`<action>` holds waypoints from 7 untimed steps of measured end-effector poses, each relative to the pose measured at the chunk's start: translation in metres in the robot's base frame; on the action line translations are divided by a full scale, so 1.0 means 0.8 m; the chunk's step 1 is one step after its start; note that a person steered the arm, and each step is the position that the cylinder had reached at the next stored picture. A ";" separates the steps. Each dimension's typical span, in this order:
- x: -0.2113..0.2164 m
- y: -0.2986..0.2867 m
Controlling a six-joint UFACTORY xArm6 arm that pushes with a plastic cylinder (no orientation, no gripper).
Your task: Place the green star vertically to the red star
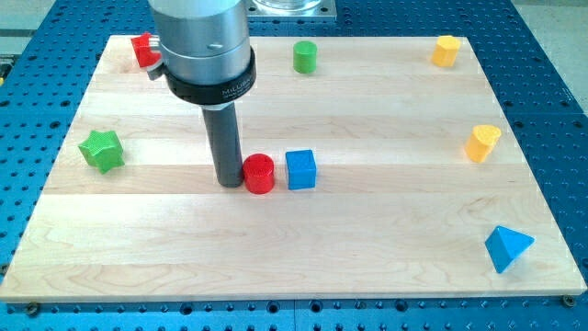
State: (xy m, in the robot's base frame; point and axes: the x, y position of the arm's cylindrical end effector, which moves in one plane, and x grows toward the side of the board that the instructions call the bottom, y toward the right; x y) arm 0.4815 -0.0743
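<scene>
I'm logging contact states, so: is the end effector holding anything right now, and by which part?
Nothing is held; the rod cannot grip. My tip stands right beside the red cylinder, on the view's left of it, apparently touching its side.

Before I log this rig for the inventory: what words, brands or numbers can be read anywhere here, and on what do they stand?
Small pale lettering on the black collar of the arm, above the rod: too small and blurred to read.
The blocks and the wooden board: no text, labels or numbers show.
My tip stands just to the view's left of the red cylinder; it bears no marking.
</scene>
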 end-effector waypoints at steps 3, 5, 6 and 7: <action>0.041 -0.099; 0.060 -0.269; 0.026 -0.287; -0.005 -0.283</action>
State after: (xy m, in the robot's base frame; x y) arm 0.4772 -0.3009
